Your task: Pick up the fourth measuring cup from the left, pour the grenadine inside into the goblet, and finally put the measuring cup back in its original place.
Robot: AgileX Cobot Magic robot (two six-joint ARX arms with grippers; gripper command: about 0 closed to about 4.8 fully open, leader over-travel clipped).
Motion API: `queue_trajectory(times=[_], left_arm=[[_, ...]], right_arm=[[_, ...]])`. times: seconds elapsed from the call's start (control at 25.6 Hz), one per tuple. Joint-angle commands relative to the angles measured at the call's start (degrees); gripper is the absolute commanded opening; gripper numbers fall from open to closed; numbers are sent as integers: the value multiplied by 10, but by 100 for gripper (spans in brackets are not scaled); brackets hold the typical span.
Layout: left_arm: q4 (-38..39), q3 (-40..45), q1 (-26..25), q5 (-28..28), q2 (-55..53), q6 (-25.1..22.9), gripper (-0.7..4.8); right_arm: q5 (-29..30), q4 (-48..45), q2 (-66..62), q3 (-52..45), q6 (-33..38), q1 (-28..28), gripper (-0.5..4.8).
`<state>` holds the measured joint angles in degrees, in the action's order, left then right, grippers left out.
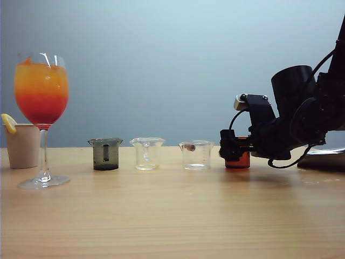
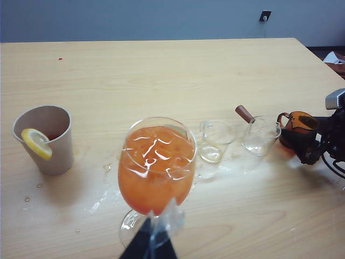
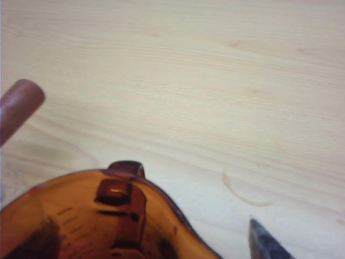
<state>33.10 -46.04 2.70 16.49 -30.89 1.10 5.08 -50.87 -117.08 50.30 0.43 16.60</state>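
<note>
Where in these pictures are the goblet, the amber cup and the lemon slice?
goblet point(image 1: 41, 94): exterior view, on the bowl holding the orange and red drink.
amber cup point(image 3: 81, 216): right wrist view, on the inside wall by the handle.
lemon slice point(image 2: 36, 143): left wrist view, on the flesh of the slice.

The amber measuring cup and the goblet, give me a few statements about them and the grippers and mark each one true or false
1. The amber measuring cup stands on the table at the right end of the cup row. True.
2. The goblet is empty. False: it holds an orange drink, red at the bottom.
3. The right gripper is at the amber cup with its jaws open. True.
4. The left gripper holds the amber cup. False: it is near the goblet's foot.
5. The beige cup carries a lemon slice. True.
</note>
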Motion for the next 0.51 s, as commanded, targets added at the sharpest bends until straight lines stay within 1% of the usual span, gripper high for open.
queue_trajectory(times=[0.04, 0.16, 0.23, 0.31, 0.35, 0.39, 0.51], left_arm=[[-5, 0, 0, 3, 1, 0, -6], [-5, 0, 0, 3, 1, 3, -6], [-5, 0, 0, 5, 1, 12, -5], [-5, 0, 0, 5, 1, 12, -6], [-5, 0, 0, 5, 1, 12, -5], [-5, 0, 0, 5, 1, 12, -6], [-5, 0, 0, 5, 1, 12, -6]], right_arm=[[17, -8, 7, 2, 2, 0, 479], [9, -7, 7, 2, 2, 0, 479], [-39, -8, 7, 2, 2, 0, 479], [-68, -7, 7, 2, 2, 0, 479], [-71, -7, 7, 2, 2, 0, 454], [-71, -7, 7, 2, 2, 0, 415], [-71, -7, 7, 2, 2, 0, 367]])
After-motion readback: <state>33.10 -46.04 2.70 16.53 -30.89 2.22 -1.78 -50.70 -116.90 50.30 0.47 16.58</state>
